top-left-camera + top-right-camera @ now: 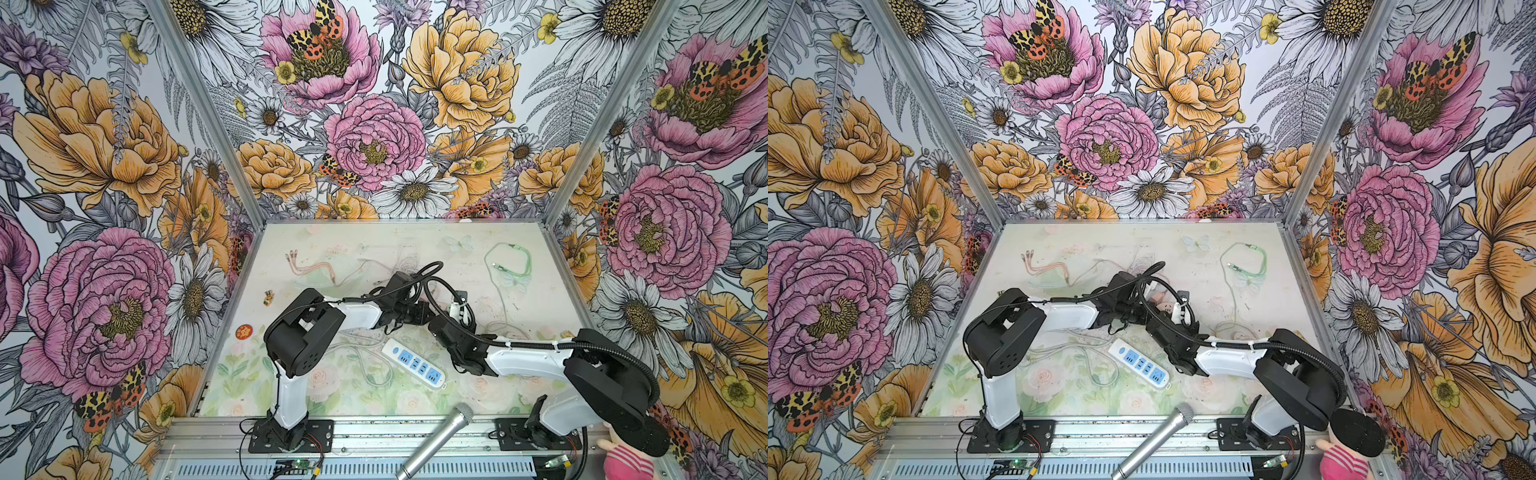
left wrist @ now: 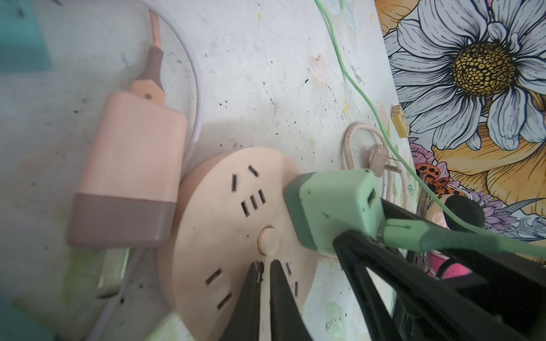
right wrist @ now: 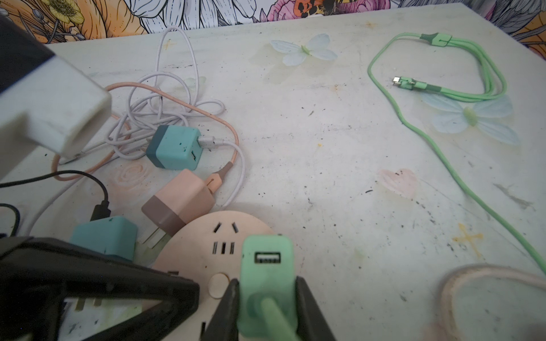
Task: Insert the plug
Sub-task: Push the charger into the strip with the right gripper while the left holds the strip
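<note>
A round pink socket disc (image 2: 236,230) lies flat at mid-table; it also shows as the disc (image 3: 206,254) in the right wrist view. My right gripper (image 3: 266,282) is shut on the green plug (image 3: 267,265), a cube charger with a green cable out of its back. The plug (image 2: 334,206) stands tilted with its dark base against the disc's face near the rim; its prongs are hidden. My left gripper (image 2: 266,265) is shut on nothing, fingertips resting on the disc beside its round button (image 2: 268,240). In both top views the two wrists meet over the disc (image 1: 1162,306).
A pink charger (image 2: 130,165) leans at the disc's edge. Two teal chargers (image 3: 174,147) (image 3: 106,236) lie among tangled white cable. A coiled green cable (image 3: 443,73) lies far right. A white power strip (image 1: 413,363) and a microphone (image 1: 440,440) lie nearer the front rail.
</note>
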Controlling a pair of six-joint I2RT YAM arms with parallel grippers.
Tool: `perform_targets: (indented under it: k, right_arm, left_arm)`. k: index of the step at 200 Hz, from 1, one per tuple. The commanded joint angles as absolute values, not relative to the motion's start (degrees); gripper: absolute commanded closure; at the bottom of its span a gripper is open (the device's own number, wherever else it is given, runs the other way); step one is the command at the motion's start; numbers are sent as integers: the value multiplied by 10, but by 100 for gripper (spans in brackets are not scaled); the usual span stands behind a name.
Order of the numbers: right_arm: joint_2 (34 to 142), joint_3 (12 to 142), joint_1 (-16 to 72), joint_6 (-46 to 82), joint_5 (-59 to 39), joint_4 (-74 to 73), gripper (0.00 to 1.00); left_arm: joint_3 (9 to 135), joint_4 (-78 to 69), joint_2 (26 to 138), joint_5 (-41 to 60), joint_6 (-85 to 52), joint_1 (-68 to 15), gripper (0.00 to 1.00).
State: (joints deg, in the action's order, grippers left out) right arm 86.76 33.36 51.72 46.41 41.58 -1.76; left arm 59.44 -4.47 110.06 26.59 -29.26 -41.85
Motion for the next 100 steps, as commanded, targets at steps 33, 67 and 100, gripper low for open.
perform_targets:
  k: [33,67,100]
  right_arm:
    - [948,300,517,465,222,194,100]
    - [948,302,517,469,228,197,100]
    - [916,298,516,473,246,198,94]
  left_arm:
    - [568,-17,1118,263,-303,-416,89]
    - [568,-17,1114,261,-303,-416,89]
    - [572,-17,1116,261,-305,-416,89]
